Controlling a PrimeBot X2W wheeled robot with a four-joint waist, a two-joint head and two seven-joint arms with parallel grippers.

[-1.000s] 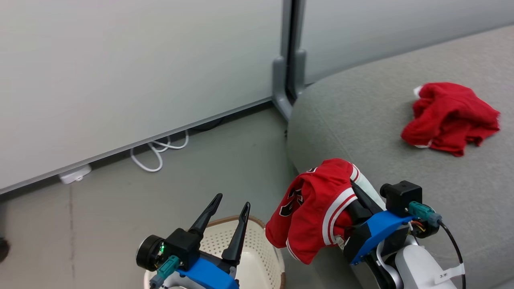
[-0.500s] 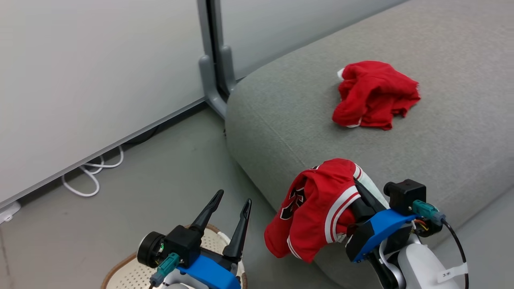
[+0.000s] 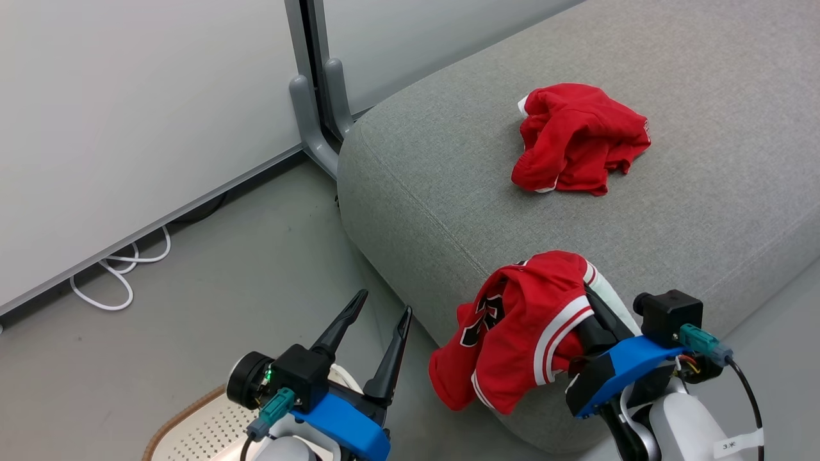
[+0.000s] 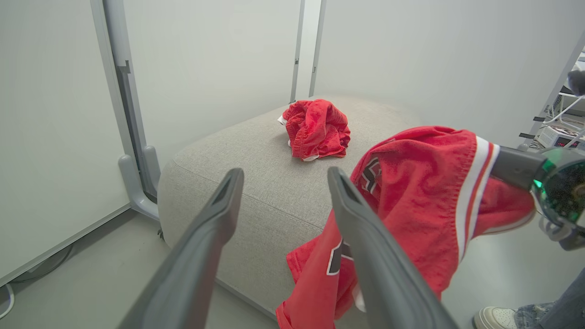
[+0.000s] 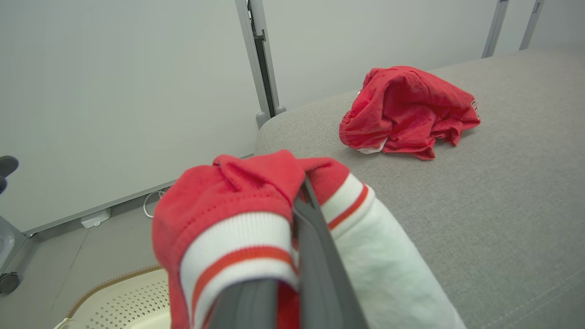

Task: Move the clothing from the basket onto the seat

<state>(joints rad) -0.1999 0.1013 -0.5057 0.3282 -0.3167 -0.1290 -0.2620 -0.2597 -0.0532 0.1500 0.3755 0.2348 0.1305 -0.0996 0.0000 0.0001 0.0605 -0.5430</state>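
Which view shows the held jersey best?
Head view: nearly the whole jersey hangs from the shut right end effector, unobstructed. The left wrist view shows it large but partly behind a finger; the right wrist view catches its bunched striped trim up close.

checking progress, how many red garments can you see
2. A crumpled garment lies on the sofa; a striped garment hangs from the right gripper by the sofa's edge. More may hide in the basket.

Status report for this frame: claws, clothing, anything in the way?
Right claw shut on one red jersey, held at near edge of seat. Left claw open, empty. Second jersey already lying on seat. Nothing in the way.
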